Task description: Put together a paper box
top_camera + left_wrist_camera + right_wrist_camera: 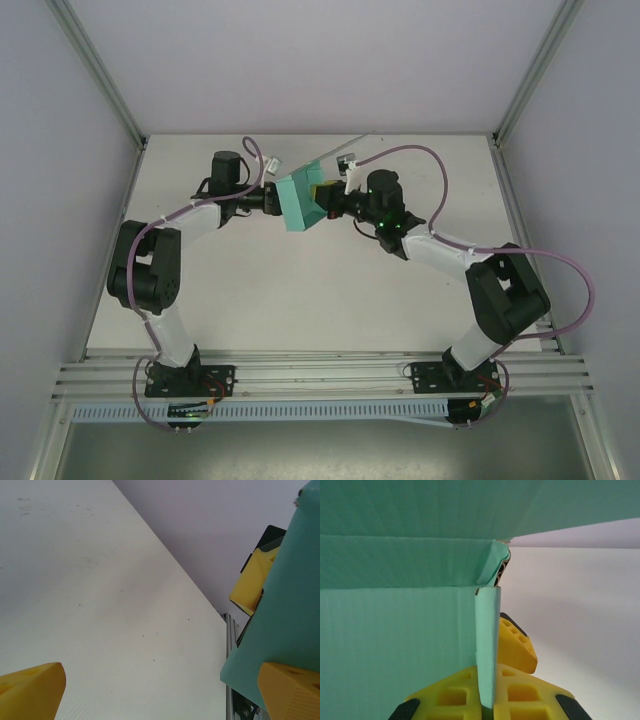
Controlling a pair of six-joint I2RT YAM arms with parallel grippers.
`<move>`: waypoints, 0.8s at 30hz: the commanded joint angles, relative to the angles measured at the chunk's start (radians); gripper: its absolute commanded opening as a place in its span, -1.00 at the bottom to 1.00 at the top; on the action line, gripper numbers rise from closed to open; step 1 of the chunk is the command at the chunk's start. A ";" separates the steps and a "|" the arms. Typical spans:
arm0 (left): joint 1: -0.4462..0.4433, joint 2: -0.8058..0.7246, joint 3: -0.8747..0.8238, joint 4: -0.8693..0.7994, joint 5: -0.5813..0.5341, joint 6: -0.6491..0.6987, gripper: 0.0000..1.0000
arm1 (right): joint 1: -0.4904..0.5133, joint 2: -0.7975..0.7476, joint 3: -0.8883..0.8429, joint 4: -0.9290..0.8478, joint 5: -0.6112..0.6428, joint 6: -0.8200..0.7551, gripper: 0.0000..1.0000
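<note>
The paper box, teal-green card partly folded up, hangs above the table between both arms. My right gripper is shut on one upright wall of the box, its yellow fingers pressed on either side of the card. In the right wrist view the box's inner panels rise to the left and above. My left gripper stands open at the box's left side. In the left wrist view the box lies against the left gripper's right fingertip, and nothing sits between the jaws.
The white table spreads under both arms. Grey walls and metal frame posts close it in at the sides and back. A rail with the arm bases runs along the near edge. Cables loop off both arms.
</note>
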 commanded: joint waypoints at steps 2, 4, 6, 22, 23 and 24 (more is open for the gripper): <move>-0.028 -0.019 0.042 0.040 0.036 0.018 0.97 | 0.061 0.028 0.033 -0.053 -0.123 -0.026 -0.81; -0.029 -0.021 0.047 0.031 0.028 0.023 0.97 | 0.064 0.031 0.037 -0.061 -0.130 -0.027 -0.78; -0.028 -0.020 0.052 0.026 0.026 0.026 0.97 | 0.068 0.034 0.042 -0.069 -0.156 -0.033 -0.73; -0.028 -0.060 0.049 -0.001 0.000 0.047 0.97 | 0.156 0.013 0.135 -0.395 0.238 -0.207 -1.00; -0.028 -0.064 0.048 0.000 0.003 0.047 0.97 | 0.171 0.017 0.148 -0.423 0.301 -0.240 -1.00; -0.028 -0.068 0.048 0.001 0.002 0.048 0.97 | 0.187 0.021 0.154 -0.441 0.378 -0.261 -1.00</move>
